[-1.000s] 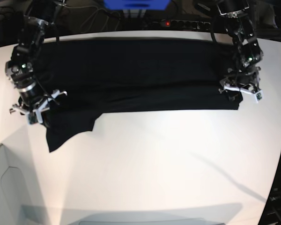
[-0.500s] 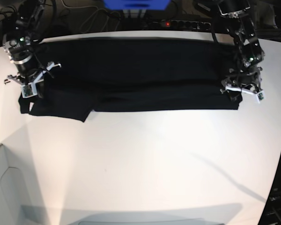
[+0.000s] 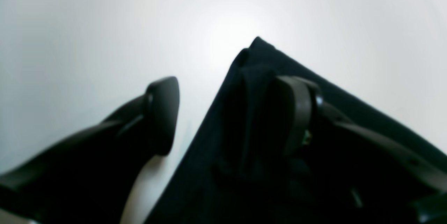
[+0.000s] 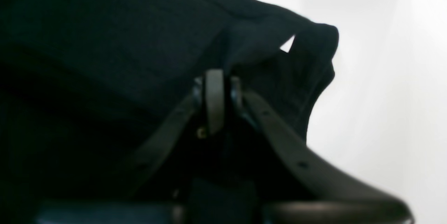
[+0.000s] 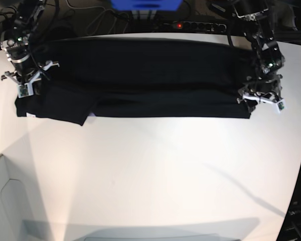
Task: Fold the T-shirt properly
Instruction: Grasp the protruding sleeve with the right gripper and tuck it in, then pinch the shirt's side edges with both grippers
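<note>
The black T-shirt lies as a long folded band across the far part of the white table, plain side up. Its left end hangs out as a loose flap. My right gripper is at that left end. In the right wrist view it is shut on a bunched fold of the T-shirt. My left gripper is at the shirt's right front corner. In the left wrist view it is open, with one finger over bare table and the other over the cloth.
A power strip with a red light, cables and a blue object lie behind the table's far edge. A grey surface sits at the lower left corner. The table's right edge curves in near my left arm.
My right gripper has moved back and to the left with the cloth, pulling the left flap up and outward. My left gripper has stayed at the right corner.
</note>
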Tool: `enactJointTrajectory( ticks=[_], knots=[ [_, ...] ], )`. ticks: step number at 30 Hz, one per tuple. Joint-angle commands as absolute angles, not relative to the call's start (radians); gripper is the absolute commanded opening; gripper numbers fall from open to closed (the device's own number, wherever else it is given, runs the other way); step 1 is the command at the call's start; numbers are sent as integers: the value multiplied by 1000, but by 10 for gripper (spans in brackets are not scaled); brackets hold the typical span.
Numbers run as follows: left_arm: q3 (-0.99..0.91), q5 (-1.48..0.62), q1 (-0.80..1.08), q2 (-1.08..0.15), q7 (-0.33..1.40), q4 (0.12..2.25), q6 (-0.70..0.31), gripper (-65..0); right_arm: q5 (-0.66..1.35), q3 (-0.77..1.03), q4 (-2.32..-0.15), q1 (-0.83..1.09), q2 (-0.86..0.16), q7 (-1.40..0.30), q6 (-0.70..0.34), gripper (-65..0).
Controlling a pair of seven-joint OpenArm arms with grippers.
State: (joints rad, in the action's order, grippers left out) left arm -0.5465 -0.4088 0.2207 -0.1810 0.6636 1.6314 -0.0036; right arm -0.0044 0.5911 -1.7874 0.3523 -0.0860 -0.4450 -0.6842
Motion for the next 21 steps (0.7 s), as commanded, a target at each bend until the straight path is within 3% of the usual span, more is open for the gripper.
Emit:
enactJointTrajectory(
  ticks=[1, 4, 7, 12, 21],
  knots=[
    [-570, -407, 211, -197, 641, 1664, -7, -250, 1, 598, -1796, 354, -101, -423, -698, -533],
    [-588, -407, 211, -197, 641, 1698, -7, -250, 1, 602, -1790, 354, -105, -423, -698, -419],
    [-611, -407, 216, -197, 641, 1727, -7, -250, 5, 668, -1799, 349, -97, -414, -698, -354],
    [-625, -407, 211, -197, 642, 1716, -7, -250, 7, 708, -1833, 314, -82, -414, -698, -345],
    [-596, -409, 191, -188, 642, 1646, -7, -250, 1, 605, -1773, 229, -81, -423, -698, -344]
  ],
)
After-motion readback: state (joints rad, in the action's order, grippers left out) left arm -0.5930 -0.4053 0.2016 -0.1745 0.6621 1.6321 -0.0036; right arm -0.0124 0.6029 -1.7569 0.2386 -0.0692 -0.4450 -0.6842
